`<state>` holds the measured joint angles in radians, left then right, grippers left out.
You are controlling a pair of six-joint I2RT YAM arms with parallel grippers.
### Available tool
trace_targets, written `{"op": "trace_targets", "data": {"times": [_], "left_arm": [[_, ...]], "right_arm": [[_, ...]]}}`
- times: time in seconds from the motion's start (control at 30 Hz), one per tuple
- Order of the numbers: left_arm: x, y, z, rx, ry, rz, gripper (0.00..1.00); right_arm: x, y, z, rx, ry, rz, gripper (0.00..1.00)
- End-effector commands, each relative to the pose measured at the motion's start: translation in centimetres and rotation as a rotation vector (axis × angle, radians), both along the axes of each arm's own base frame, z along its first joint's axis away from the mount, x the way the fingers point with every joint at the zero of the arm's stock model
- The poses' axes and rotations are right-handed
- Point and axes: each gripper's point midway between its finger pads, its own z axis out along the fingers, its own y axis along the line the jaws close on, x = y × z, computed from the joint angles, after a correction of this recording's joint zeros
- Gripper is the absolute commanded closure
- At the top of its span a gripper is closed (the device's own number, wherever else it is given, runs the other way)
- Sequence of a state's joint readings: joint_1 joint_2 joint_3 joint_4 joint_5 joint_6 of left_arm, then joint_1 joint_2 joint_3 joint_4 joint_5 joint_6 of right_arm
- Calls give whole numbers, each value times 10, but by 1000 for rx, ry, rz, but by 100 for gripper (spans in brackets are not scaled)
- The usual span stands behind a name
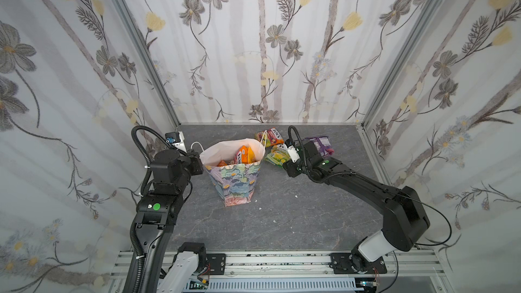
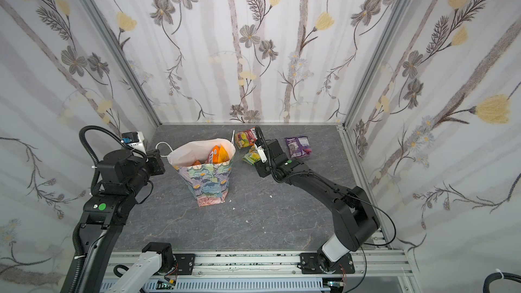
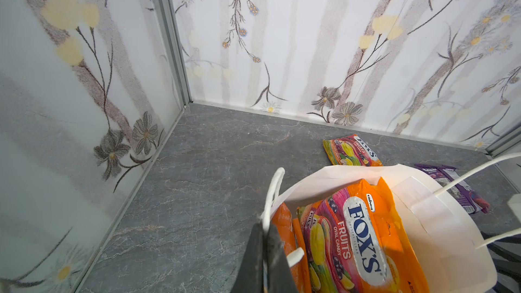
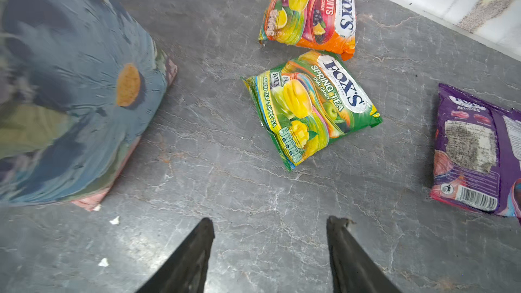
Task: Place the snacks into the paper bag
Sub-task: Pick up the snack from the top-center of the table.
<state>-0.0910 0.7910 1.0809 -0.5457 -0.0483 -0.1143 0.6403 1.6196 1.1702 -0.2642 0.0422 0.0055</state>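
Snacks [image 4: 310,102], FOX'S FRUITS, FOX'S SPRING TEA

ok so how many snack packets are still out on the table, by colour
glossy orange-pink FOX'S Fruits packet: 1
glossy green FOX'S Spring Tea packet: 1
glossy purple FOX'S Berries packet: 1
total: 3, all lying flat outside the pastel floral paper bag
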Motion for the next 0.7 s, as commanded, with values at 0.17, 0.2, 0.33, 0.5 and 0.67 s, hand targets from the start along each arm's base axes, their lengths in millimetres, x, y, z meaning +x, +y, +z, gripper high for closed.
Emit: {"op": "trace_targets", "data": {"times": [0.17, 0.2, 0.33, 0.5, 0.67], "left_arm": [[2, 2, 9, -11, -31, 16, 98], [2, 1, 10, -13, -31, 12, 98], [3, -1, 11, -16, -32, 2, 98], [3, 0, 10, -15, -28, 4, 98], [2, 1, 11, -12, -32, 9, 98]], "right_arm": [[17, 2, -44, -183, 20, 72, 40], [17, 3, -47, -187, 23, 75, 40], [20, 1, -59, -223, 27, 68, 41], [27, -4, -73, -314, 30, 39, 44], [34, -1, -79, -354, 22, 25, 44]]}}
